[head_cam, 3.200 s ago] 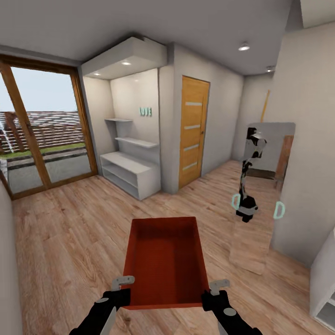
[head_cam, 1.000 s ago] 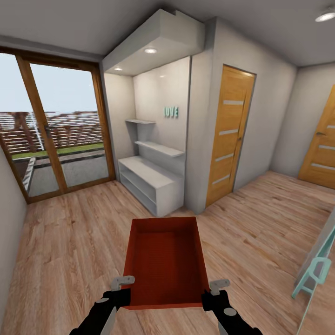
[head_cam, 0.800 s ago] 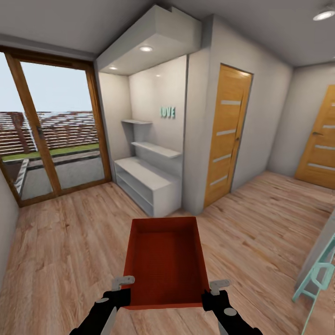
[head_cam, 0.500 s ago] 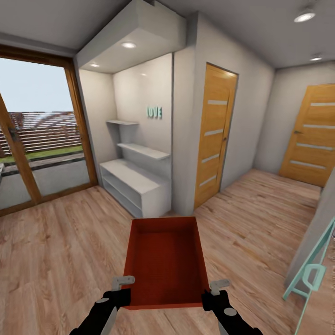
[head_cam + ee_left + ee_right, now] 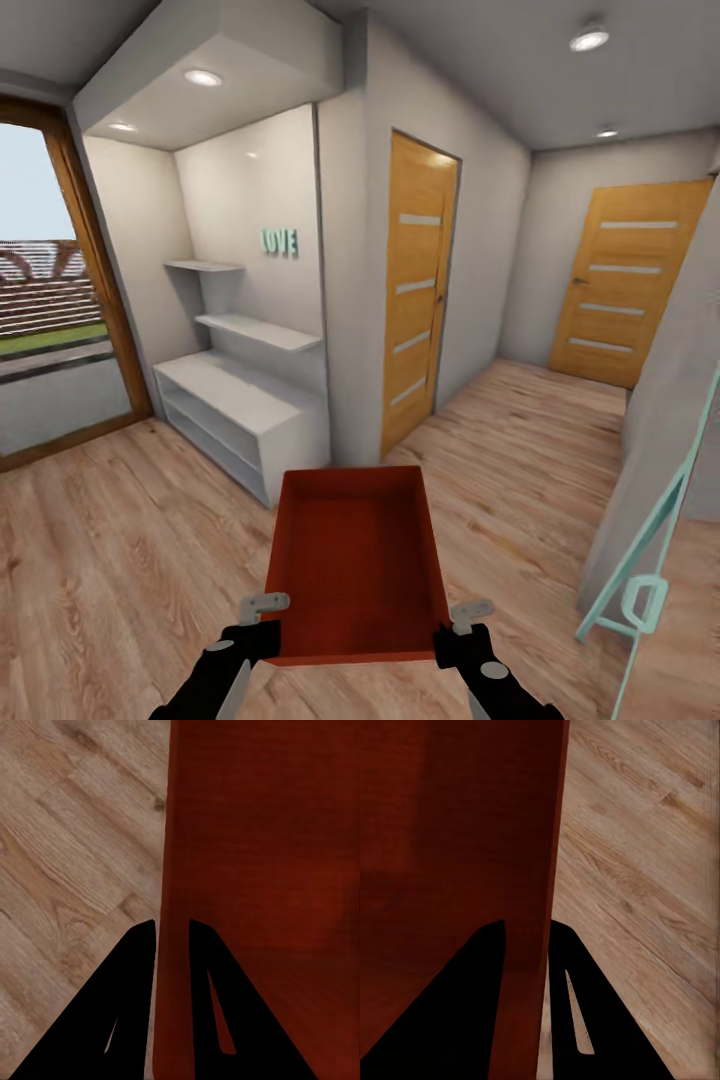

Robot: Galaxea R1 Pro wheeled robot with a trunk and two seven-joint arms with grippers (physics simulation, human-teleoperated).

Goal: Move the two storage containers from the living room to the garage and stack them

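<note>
left gripper (image 5: 262,606) jaws clamp container (image 5: 355,560) wall | right gripper (image 5: 466,612) likewise | plank floor (image 5: 120,540)

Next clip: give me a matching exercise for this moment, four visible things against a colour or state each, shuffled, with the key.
Things:
1. storage container
2. left gripper
3. LOVE letters
4. nearer wooden door

Descriptions:
A. teal, on the alcove wall
B. orange-red, carried above the plank floor
C. closed, with pale horizontal strips
D. clamped on the container's side wall

Pairs: 1-B, 2-D, 3-A, 4-C
</note>
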